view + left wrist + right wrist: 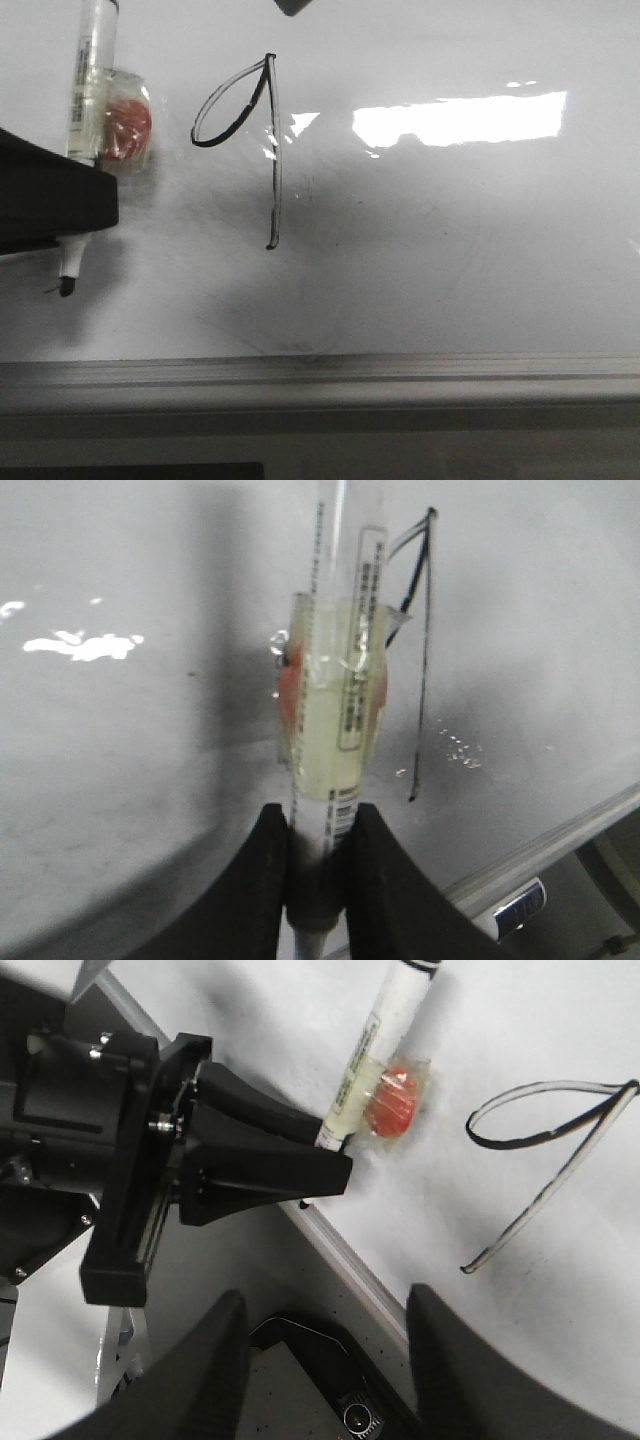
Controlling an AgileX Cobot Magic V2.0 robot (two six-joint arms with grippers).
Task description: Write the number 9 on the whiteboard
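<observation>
The number 9 (268,150) is a thin black line on the whiteboard (450,250), a slanted loop joined to a long straight stem. It also shows in the left wrist view (424,670) and the right wrist view (560,1170). My left gripper (88,200) is shut on a white marker (90,90) wrapped in clear tape over a red lump (127,125). It holds the marker left of the 9, tip (67,287) down near the board; I cannot tell if it touches. The left wrist view shows the jaws (320,830) clamped on the marker (340,680). My right gripper (325,1320) is open and empty over the board's near edge.
A grey metal rail (320,370) runs along the board's near edge. A bright glare patch (460,118) lies right of the 9. A dark part (295,5) hangs at the top edge. A black device (340,1390) sits beyond the rail (350,1260).
</observation>
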